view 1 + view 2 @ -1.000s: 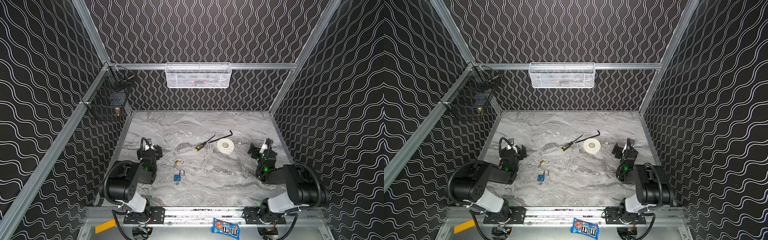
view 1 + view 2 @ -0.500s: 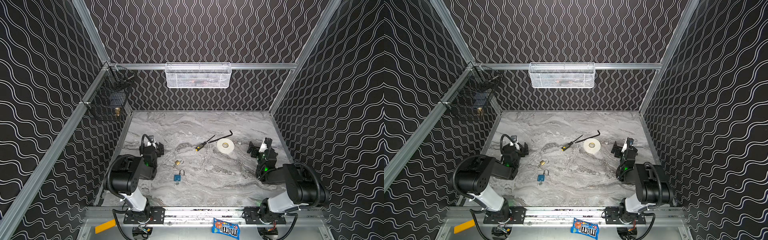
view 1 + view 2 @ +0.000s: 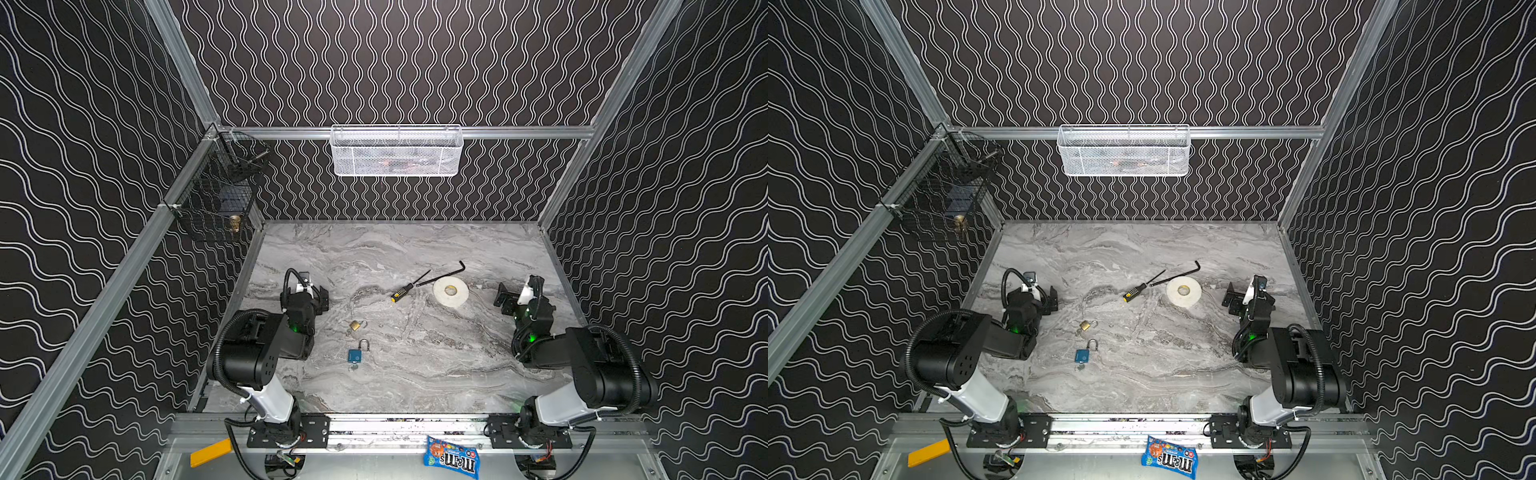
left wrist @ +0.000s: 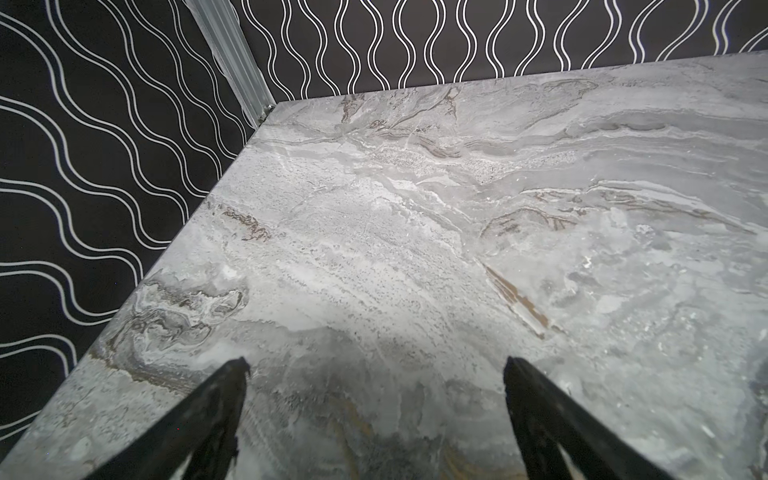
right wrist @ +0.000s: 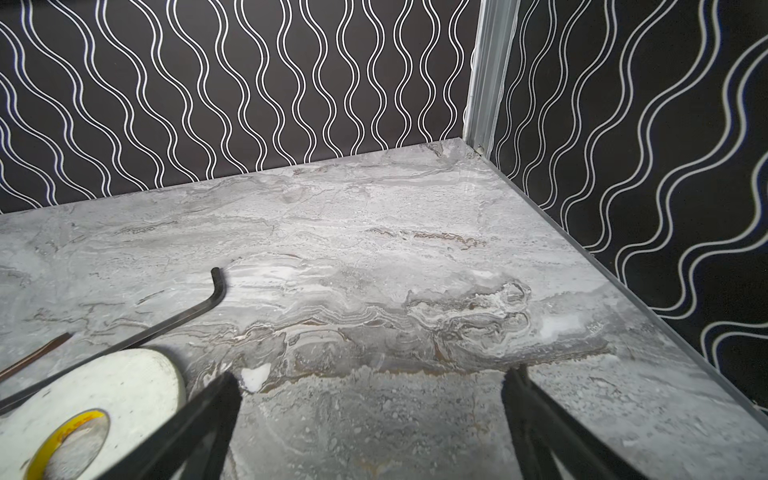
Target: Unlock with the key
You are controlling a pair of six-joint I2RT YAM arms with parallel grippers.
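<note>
Two padlocks lie left of centre on the marble table point(image 3: 415, 374). One is a brass padlock point(image 3: 354, 325) point(image 3: 1085, 325), the other a blue padlock point(image 3: 355, 355) point(image 3: 1082, 355) nearer the front. A tiny silvery key point(image 3: 353, 366) point(image 3: 1079, 367) lies at the blue padlock's bottom end; whether it sits in the keyhole I cannot tell. My left gripper point(image 3: 319, 297) point(image 3: 1053, 300) point(image 4: 376, 365) hovers open over bare table, behind and left of the padlocks. My right gripper point(image 3: 504, 300) point(image 3: 1232, 301) point(image 5: 374, 378) is open at the right, beside the tape roll. Neither wrist view shows padlocks or key.
A black-and-yellow screwdriver point(image 3: 401, 293), a long black hex key point(image 3: 442, 274) point(image 5: 166, 324) and a white tape roll point(image 3: 451, 291) point(image 5: 95, 407) lie at mid-table. A white mesh basket point(image 3: 397, 151) hangs on the back wall and a black wire basket point(image 3: 216, 203) at the left. A candy bag point(image 3: 451, 457) lies at the front rail.
The left gripper has shifted slightly back and to the right, with its arm folding a little. The right gripper has edged slightly left toward the tape roll. Both stayed open.
</note>
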